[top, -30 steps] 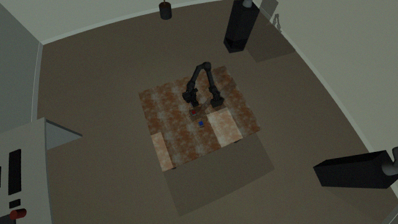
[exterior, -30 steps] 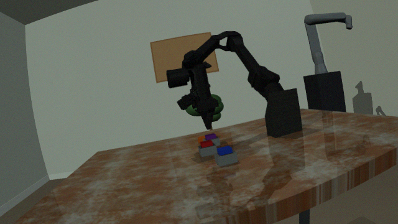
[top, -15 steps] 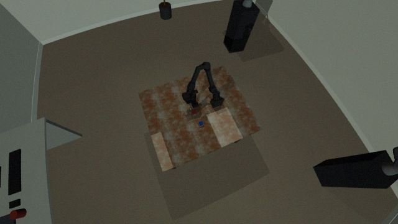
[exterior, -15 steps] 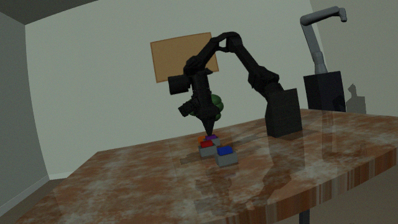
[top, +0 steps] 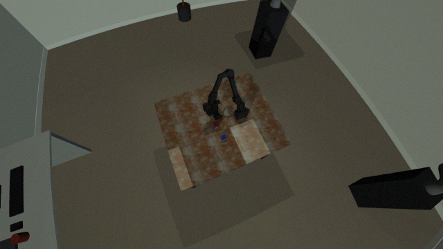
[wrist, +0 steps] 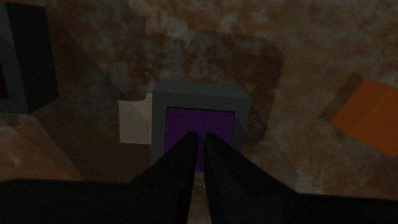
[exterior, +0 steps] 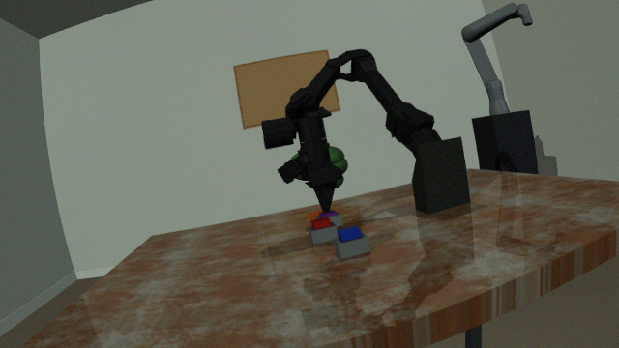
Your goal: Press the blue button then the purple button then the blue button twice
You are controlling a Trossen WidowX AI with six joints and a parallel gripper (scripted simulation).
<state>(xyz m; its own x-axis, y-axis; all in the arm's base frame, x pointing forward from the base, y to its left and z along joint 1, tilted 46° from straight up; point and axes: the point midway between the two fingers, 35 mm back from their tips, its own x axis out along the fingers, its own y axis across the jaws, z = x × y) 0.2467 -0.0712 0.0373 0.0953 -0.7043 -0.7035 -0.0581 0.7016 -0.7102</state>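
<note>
That purple button point(wrist: 201, 131) is sitting in its grey housing point(wrist: 200, 95) right under your gripper point(wrist: 200, 137), and it's looking like a stiff, spring-loaded cap, so there's nothing to grab: you're just pushing straight down on the middle of the flat top. Your fingers are pinched together with nothing between them, making a decent poking tip. You're working in a tight spot though, with a pale lit patch of tabletop by the housing's side, an orange block point(wrist: 372, 117) a bit off, and the red button point(exterior: 321, 223) and blue button point(exterior: 349, 234) sitting nearby.
</note>
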